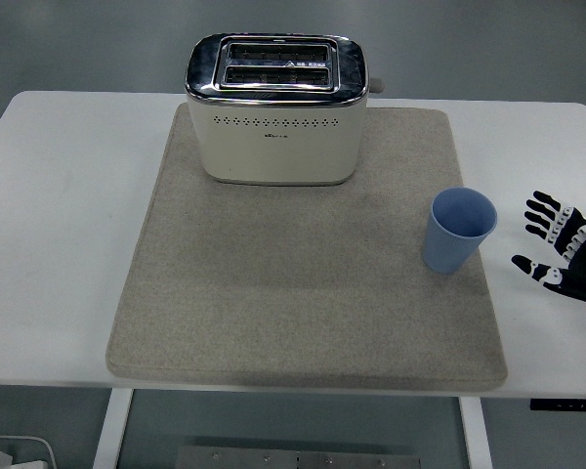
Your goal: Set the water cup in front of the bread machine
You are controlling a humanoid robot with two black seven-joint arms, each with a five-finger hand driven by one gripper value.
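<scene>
A blue water cup (pixel 458 230) stands upright and empty on the right side of the grey mat (pixel 303 293). The cream and chrome bread machine (pixel 275 109) sits at the mat's far edge, left of the cup and further back. My right hand (pixel 557 246) reaches in from the right edge over the white table, its fingers spread and holding nothing, a short gap to the right of the cup. The left arm does not show.
The white table (pixel 59 215) extends bare to the left and right of the mat. A broad stretch of mat lies between the bread machine's front and the near edge.
</scene>
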